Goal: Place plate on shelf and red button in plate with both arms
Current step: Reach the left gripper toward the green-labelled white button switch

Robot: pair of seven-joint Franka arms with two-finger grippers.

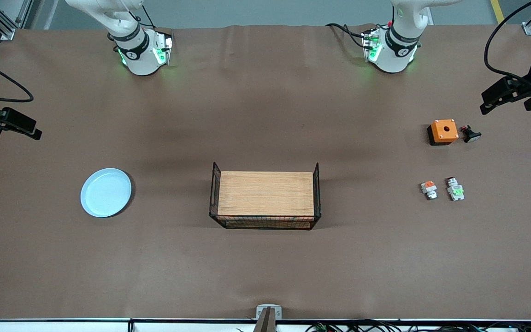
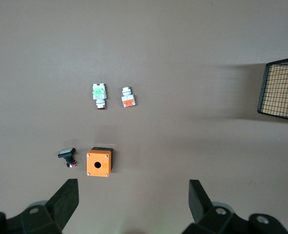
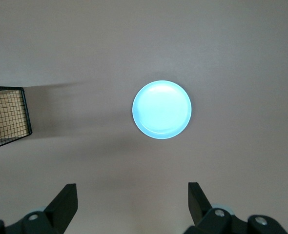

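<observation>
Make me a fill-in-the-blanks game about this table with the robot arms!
1. The plate is colored pale ____.
2. The red button has a bright ____ tab.
3. The orange box has a round ____ in its top.
4. The fingers of the left gripper and the right gripper are spread ____.

Missing words: blue; green; hole; open

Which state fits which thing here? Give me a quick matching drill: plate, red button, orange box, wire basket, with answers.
Things:
1. plate
2. red button
3. orange box
4. wire basket

Descriptions:
A. round hole in its top face
B. mid-table, wooden floor
C. pale blue, lying bare toward the right arm's end
D. white with green tab, beside an orange-tabbed part

Pairs: 1-C, 2-D, 3-A, 4-B
</observation>
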